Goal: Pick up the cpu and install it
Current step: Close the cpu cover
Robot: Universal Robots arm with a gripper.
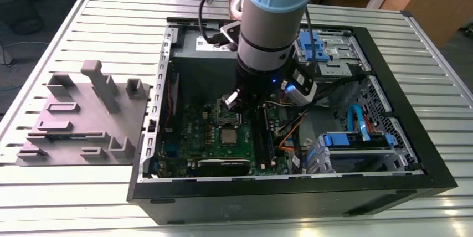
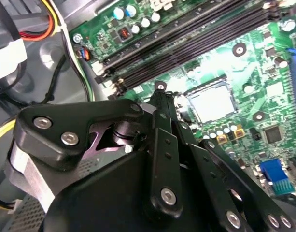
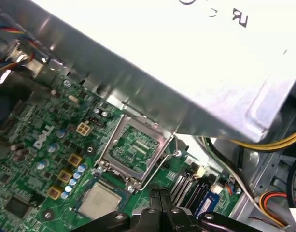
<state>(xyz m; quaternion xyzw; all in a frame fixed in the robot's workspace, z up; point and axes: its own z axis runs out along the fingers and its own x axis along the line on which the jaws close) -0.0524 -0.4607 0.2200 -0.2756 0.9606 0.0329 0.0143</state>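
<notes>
One robot arm [image 1: 266,32] is reaching steeply down into one open computer case [image 1: 296,195]. Its one gripper [image 3: 160,193] is keeping both fingers pressed together, gripping nothing, hanging close over the green motherboard [image 3: 36,159]. One cpu [image 3: 99,200] is lying flat in its socket, just beside the raised load plate [image 3: 133,147] and near the fingertips.

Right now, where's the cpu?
In the exterior view the cpu lies flat on the board inside the case, on the exterior view's left of the memory slots; in the first wrist view it sits beside the open socket frame.
</notes>
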